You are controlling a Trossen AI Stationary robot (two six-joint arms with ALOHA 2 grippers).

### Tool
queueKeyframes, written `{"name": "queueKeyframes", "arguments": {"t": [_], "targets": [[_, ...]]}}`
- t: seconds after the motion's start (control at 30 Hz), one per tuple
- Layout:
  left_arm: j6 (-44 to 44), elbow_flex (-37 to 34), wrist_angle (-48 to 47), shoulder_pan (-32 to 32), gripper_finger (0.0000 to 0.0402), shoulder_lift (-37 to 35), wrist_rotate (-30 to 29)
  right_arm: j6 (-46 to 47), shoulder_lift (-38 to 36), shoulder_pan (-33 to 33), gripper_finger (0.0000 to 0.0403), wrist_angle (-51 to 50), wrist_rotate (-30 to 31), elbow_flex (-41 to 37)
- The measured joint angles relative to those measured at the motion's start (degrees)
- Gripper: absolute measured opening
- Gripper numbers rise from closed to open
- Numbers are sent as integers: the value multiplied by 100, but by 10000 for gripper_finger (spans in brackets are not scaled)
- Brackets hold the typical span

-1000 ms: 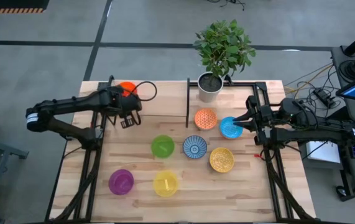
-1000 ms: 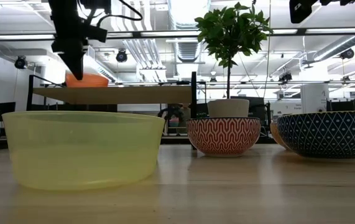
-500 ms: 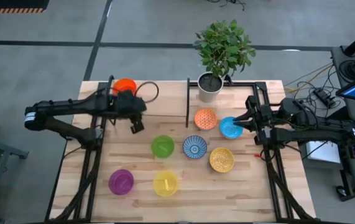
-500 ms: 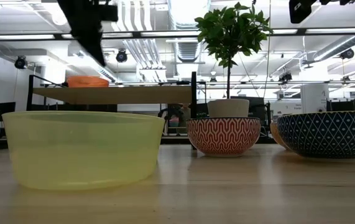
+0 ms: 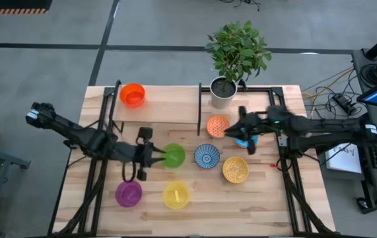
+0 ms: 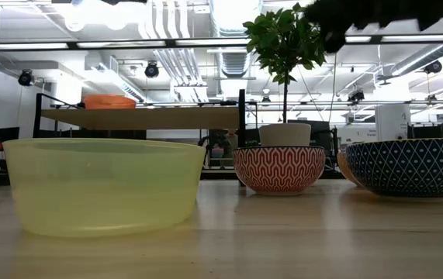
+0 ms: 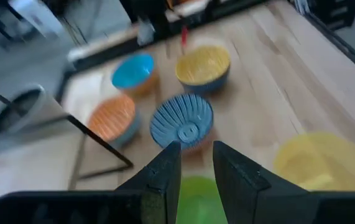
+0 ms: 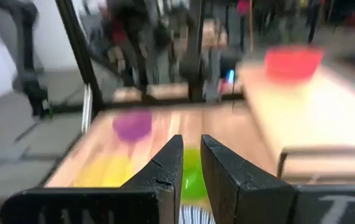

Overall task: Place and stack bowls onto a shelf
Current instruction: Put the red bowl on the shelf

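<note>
The red-orange bowl (image 5: 133, 94) sits on the shelf (image 5: 168, 106), at its left end. The other bowls rest on the tabletop: green (image 5: 174, 156), blue-patterned (image 5: 206, 156), patterned orange (image 5: 218, 125), light blue (image 5: 245, 137), speckled yellow (image 5: 235, 170), purple (image 5: 129, 193) and yellow (image 5: 175, 195). My left gripper (image 5: 156, 156) is raised over the green bowl's left rim, with its fingers a little apart (image 7: 196, 155). My right gripper (image 5: 233, 129) hovers between the patterned orange and light blue bowls, pointing toward the table's left. It is narrowly open (image 8: 191, 146) and holds nothing. My left gripper hovers well above the green bowl's left rim (image 7: 196, 193), slanting down from the table's left.
A white plant pot (image 5: 222, 91) stands at the far edge, beside the shelf's right post (image 5: 199, 109). Black frame rails run along both table sides. Bare wood lies between the shelf and the green bowl, and along the near edge to the right of the yellow bowl.
My left gripper has left the red-orange bowl on the shelf. It swung toward the near edge and the right, to above the green bowl. My right gripper moved toward the table's left, from the light blue bowl's right side to above its left side. No bowl has moved.
</note>
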Motion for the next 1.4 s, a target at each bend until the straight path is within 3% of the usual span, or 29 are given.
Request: {"name": "queueKeyframes", "arguments": {"t": [0.17, 0.37, 0.57, 0.67, 0.93, 1.4], "targets": [[230, -676, 484, -194, 72, -446, -387, 90, 623, 98, 47, 163, -128, 378], [622, -1782, 1701, -135, 7, -1489, -356, -46, 1290, 287, 47, 60, -128, 977], [841, -2766, 2524, -126, 2, -2715, -383, 29, 1706, 387, 47, -434, -134, 1534], [918, -3100, 2830, -115, 3, -3222, -671, 92, 1915, 564, 47, -777, -153, 1852], [791, -3197, 2684, -102, 1, -4005, -703, 819, 2662, 1023, 47, -2460, -136, 2951], [407, -3111, 2671, -104, 1, -4151, -689, 1781, 4495, 1317, 47, -5469, -124, 4533]]}}
